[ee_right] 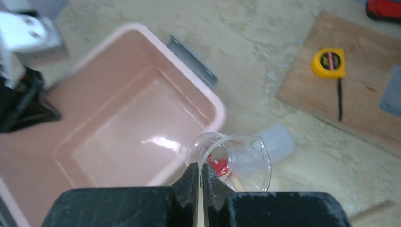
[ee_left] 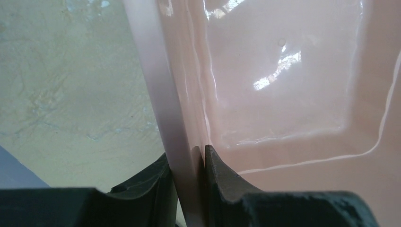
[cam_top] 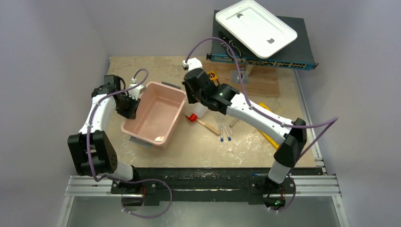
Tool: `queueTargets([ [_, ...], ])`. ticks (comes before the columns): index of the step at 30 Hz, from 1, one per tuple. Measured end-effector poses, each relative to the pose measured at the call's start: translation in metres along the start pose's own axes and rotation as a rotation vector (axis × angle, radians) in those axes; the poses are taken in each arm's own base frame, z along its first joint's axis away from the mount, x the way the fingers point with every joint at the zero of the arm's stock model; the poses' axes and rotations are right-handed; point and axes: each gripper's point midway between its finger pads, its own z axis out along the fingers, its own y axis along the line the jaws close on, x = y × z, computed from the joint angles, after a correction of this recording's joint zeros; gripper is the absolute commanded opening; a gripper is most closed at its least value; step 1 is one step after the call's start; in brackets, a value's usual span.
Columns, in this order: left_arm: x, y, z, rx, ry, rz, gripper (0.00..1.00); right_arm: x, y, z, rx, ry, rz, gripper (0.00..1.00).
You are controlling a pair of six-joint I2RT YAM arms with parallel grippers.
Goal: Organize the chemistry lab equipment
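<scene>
My left gripper is shut on the left wall of the pink bin, one finger inside and one outside; it shows at the bin's left rim in the top view. My right gripper is shut on the rim of a clear glass beaker, held tilted above the table just right of the bin. Below it lies the translucent squeeze bottle, its red nozzle seen through the glass. Two clear tubes with blue tips and a wooden stick lie nearby. The yellow rack is mostly hidden under the right arm.
A yellow tape measure sits on a wooden board behind the bottle. A white tray rests tilted on a blue-and-black box at the back right. A grey handle is at the back end of the bin.
</scene>
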Motion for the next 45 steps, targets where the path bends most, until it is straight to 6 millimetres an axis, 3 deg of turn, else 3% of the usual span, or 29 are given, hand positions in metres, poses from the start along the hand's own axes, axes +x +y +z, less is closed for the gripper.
queueTargets([
  [5,0.013,-0.015,-0.005,0.020,-0.012,0.023,0.24,-0.040,0.059,0.002,-0.103,-0.062,-0.038,0.00],
  [8,0.020,-0.022,-0.005,0.027,-0.020,0.055,0.25,-0.044,0.084,0.009,-0.146,-0.062,-0.062,0.00],
  [11,0.023,-0.025,-0.007,0.028,-0.031,0.082,0.25,-0.035,0.103,0.023,-0.175,-0.035,-0.084,0.00],
  [14,0.024,-0.026,-0.007,0.032,-0.040,0.106,0.27,-0.014,0.108,0.041,-0.177,0.019,-0.106,0.00],
  [21,0.020,-0.032,-0.007,0.063,-0.068,0.107,0.48,0.045,0.114,0.088,-0.170,0.158,-0.152,0.00],
  [26,0.011,-0.042,-0.010,0.116,-0.108,0.085,0.51,0.079,0.117,0.118,-0.159,0.227,-0.191,0.00],
  [29,0.000,-0.043,-0.018,0.131,-0.150,0.050,0.57,0.088,0.122,0.136,-0.159,0.235,-0.215,0.00],
  [31,-0.007,-0.041,-0.025,0.140,-0.183,0.023,0.67,0.094,0.123,0.143,-0.157,0.242,-0.232,0.00],
  [37,-0.038,-0.021,-0.067,0.184,-0.313,-0.097,0.71,0.097,0.124,0.153,-0.160,0.231,-0.272,0.00],
  [40,-0.046,-0.013,-0.078,0.194,-0.353,-0.133,0.71,0.093,0.126,0.156,-0.167,0.211,-0.281,0.00],
  [42,-0.046,-0.014,-0.079,0.206,-0.354,-0.143,0.71,0.090,0.128,0.157,-0.173,0.197,-0.284,0.12],
  [45,-0.044,-0.017,-0.079,0.218,-0.350,-0.150,0.71,0.086,0.130,0.158,-0.178,0.181,-0.289,0.45],
])
